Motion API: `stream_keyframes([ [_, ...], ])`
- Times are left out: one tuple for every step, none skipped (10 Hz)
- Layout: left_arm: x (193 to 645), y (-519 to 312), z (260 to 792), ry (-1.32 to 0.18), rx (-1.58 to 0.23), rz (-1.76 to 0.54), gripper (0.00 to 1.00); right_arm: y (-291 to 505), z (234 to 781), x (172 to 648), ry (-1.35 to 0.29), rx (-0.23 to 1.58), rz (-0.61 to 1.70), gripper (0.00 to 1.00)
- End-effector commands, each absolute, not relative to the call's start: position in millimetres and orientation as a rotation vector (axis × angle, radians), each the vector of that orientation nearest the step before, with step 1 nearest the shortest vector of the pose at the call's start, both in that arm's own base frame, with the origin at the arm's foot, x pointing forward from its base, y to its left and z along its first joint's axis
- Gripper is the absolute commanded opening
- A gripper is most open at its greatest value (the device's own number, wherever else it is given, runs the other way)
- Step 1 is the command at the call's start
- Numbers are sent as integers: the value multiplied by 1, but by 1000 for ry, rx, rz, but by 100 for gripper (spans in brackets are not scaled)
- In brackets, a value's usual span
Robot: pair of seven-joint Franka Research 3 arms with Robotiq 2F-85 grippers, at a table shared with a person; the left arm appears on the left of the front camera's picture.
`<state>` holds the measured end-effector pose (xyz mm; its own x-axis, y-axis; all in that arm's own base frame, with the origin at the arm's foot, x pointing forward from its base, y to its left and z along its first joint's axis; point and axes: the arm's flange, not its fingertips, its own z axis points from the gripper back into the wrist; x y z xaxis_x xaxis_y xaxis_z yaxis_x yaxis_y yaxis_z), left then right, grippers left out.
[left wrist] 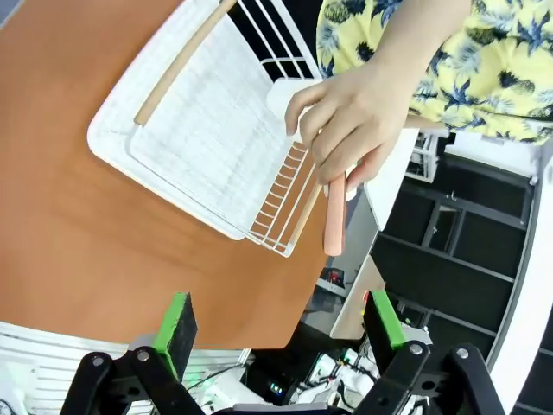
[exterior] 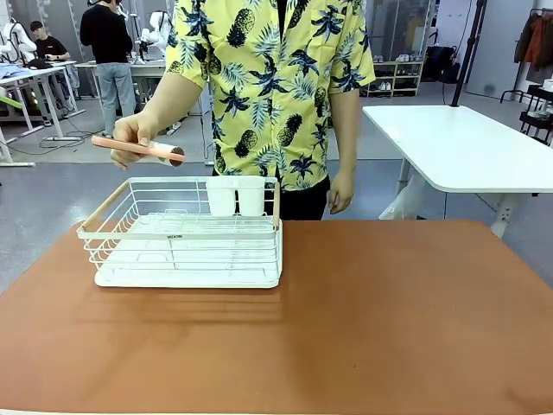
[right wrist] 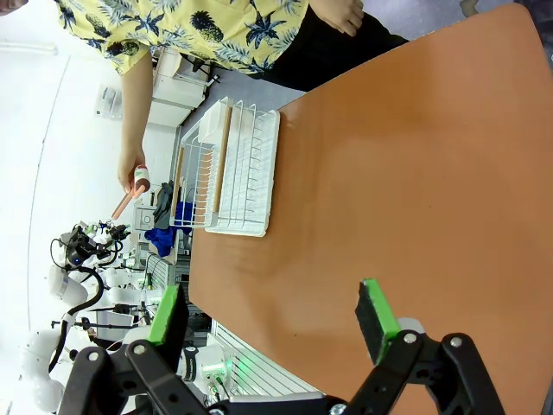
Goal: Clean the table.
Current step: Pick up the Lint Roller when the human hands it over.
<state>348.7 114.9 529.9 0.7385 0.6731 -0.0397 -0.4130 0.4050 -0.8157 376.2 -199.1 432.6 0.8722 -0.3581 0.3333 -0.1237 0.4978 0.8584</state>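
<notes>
The brown counter is wide and mostly bare, with a white wire rack standing on its far left part. Two white cups sit at the back of the rack. A person stands at the far side. The person's hand holds a pink tool with a long handle out in the air, above the rack's left end. The robot's left hand is spread wide with nothing in it, up over the counter and pointing toward that tool. The robot's right hand is spread wide too, with nothing in it, high over the bare part of the counter. I think the robot is meant to take the tool for cleaning. It could go wrong if the left hand shuts too soon or in the wrong spot. It might nip the person's fingers, or the tool might slip and fall into the rack. The left hand could also bump the rack and push it along the counter.
</notes>
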Motion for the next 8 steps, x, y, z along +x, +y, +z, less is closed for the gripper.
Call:
stream_keyframes([
  [359, 88, 523, -378, -927, 762, 100, -199, 435, 377, -530, 1066, -144, 100],
  [364, 78, 518, -339, -966, 763, 100, -199, 435, 377, -530, 1066, -144, 100],
  [368, 68, 512, -376, -967, 701, 100, -199, 435, 377, -530, 1066, -144, 100],
  [370, 60, 506, -365, -956, 704, 100, -199, 435, 377, -530, 1066, -144, 100],
  [372, 50, 501, -371, -955, 701, 100, -199, 435, 377, -530, 1066, -144, 100],
  [375, 41, 497, -382, -962, 699, 100, -199, 435, 377, -530, 1066, -144, 100],
  [378, 33, 493, -412, -970, 700, 100, -199, 435, 377, -530, 1066, -144, 100],
  [379, 26, 490, -430, -985, 689, 100, -199, 435, 377, -530, 1066, -144, 100],
])
